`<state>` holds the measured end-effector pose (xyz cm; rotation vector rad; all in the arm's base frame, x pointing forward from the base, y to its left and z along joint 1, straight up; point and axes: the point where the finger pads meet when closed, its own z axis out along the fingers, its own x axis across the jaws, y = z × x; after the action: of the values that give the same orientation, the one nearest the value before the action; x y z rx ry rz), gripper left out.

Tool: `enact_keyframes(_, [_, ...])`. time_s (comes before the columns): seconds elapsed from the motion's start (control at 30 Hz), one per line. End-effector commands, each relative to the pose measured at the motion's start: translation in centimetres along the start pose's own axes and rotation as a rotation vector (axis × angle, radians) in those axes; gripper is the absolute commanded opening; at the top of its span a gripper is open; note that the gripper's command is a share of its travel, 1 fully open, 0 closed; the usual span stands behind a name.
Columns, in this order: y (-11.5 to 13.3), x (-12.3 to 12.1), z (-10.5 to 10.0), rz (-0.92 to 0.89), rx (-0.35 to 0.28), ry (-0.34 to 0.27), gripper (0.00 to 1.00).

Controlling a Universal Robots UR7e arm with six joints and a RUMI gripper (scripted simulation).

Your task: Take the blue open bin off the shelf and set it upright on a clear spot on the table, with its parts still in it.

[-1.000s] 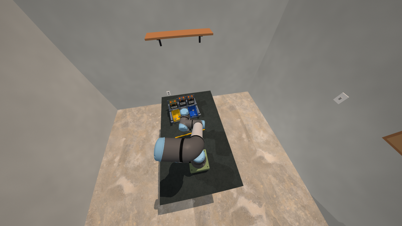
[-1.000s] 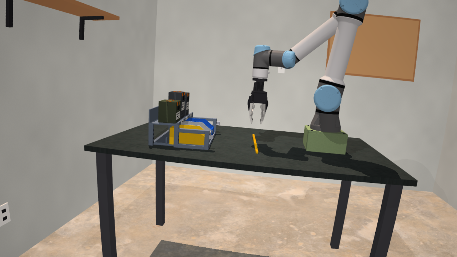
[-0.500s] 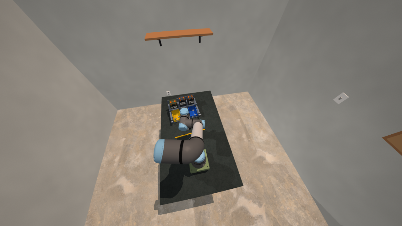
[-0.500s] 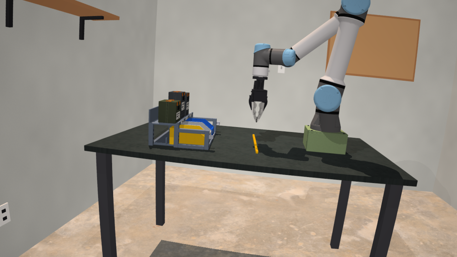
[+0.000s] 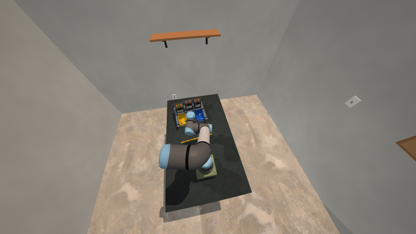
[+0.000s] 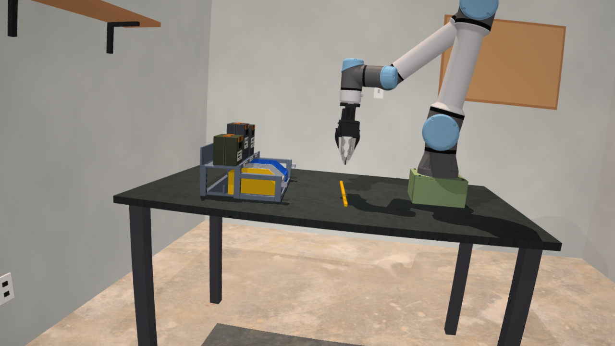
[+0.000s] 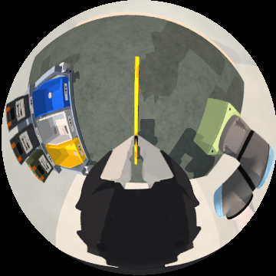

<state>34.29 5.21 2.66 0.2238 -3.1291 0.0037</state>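
The blue open bin (image 5: 199, 115) sits in the right slot of a grey rack (image 6: 242, 178) at the far end of the table. It also shows in the side view (image 6: 268, 165) and in the wrist view (image 7: 50, 93). My gripper (image 6: 345, 161) is shut and empty. It hangs well above the table, pointing down, between the rack and the arm's base. In the wrist view the closed fingertips (image 7: 135, 142) are over a thin yellow bar (image 7: 136, 100) that lies flat on the table.
A yellow bin (image 5: 182, 118) and a grey bin (image 7: 57, 124) share the rack. Three dark boxes (image 6: 234, 144) stand on its upper tier. The green arm base (image 6: 436, 189) stands on the table. The yellow bar (image 6: 342, 192) lies mid-table.
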Motion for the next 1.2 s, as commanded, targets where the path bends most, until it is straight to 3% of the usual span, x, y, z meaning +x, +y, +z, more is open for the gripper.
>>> enact_keyframes(0.0, [0.0, 0.0, 0.0, 0.0, 0.0, -0.001, 0.0])
enact_keyframes(0.67, [0.0, 0.0, -0.4, 0.0, 0.0, -0.001, 0.0])
enact_keyframes(1.17, [0.0, 0.0, -3.0, 0.0, 0.0, -0.001, 0.0])
